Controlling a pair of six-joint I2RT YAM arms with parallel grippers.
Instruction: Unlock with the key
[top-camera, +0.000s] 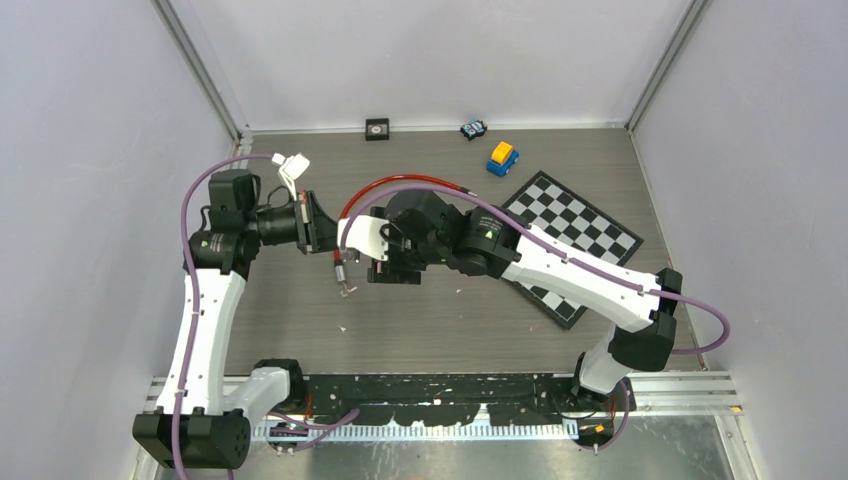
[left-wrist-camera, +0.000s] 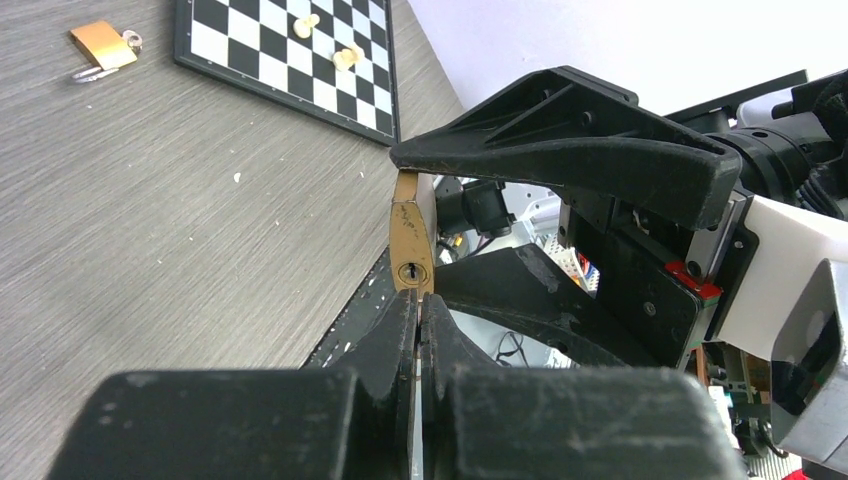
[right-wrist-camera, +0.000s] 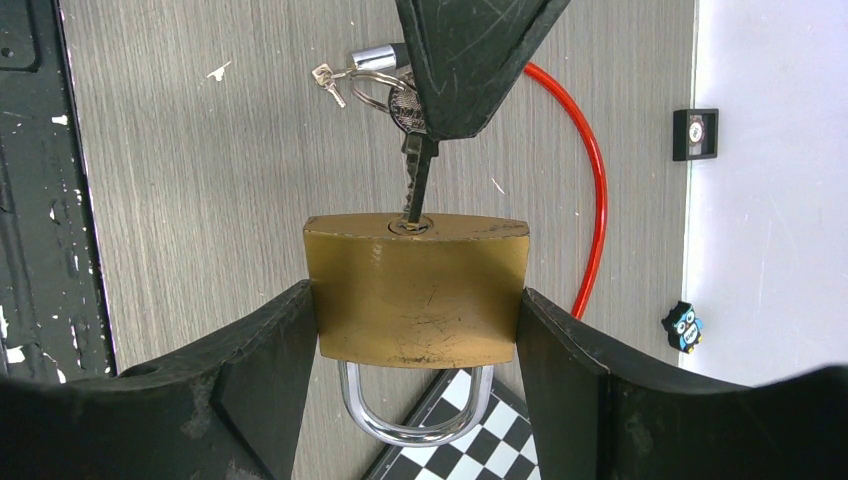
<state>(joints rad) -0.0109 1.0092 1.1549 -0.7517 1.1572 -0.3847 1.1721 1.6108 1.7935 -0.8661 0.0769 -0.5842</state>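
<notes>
A brass padlock (right-wrist-camera: 420, 275) with a closed silver shackle (right-wrist-camera: 415, 425) is clamped between the fingers of my right gripper (right-wrist-camera: 417, 292), above the table. My left gripper (left-wrist-camera: 418, 300) is shut on a key (right-wrist-camera: 418, 180) and points it at the lock's keyhole (left-wrist-camera: 410, 272). In the right wrist view the key's tip sits at the keyhole with most of the blade outside. Small keys (right-wrist-camera: 365, 85) lie at the end of the red cable on the table, and also show in the top view (top-camera: 343, 278). The two grippers (top-camera: 325, 238) (top-camera: 385, 255) meet left of centre.
A chessboard (top-camera: 575, 235) lies to the right, with a few pieces on it (left-wrist-camera: 345, 57). A second small brass padlock (left-wrist-camera: 100, 45) lies on the table. A red cable (top-camera: 400, 183) lies in the middle of the table, and a yellow toy car (top-camera: 502, 157), an owl toy (top-camera: 473, 129) and a black square (top-camera: 377, 128) are at the back.
</notes>
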